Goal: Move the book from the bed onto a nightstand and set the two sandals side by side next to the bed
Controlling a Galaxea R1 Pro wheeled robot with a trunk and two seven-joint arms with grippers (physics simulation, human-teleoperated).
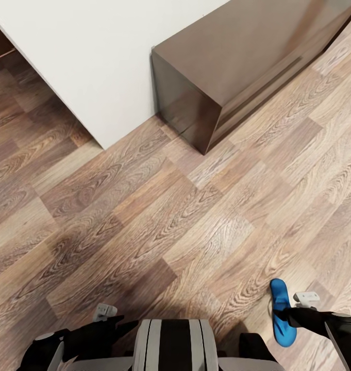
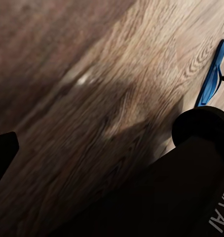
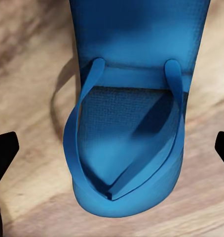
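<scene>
1 blue sandal [image 1: 282, 312], 1 dark cabinet [image 1: 232, 67], 2 arms

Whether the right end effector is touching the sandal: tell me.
Apart. In the right wrist view the two fingertips sit wide on either side of the sandal, with bare floor showing between each tip and the blue sole.

Head cam looks steeply down at floor [image 1: 144, 216]; right wrist close above sandal [image 3: 131, 123], shared with all views.

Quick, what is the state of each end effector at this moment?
Left end effector: cannot be told; one fingertip shows, above bare floor.
Right end effector: open, empty, fingertips spread either side of the blue sandal lying on the floor.
</scene>
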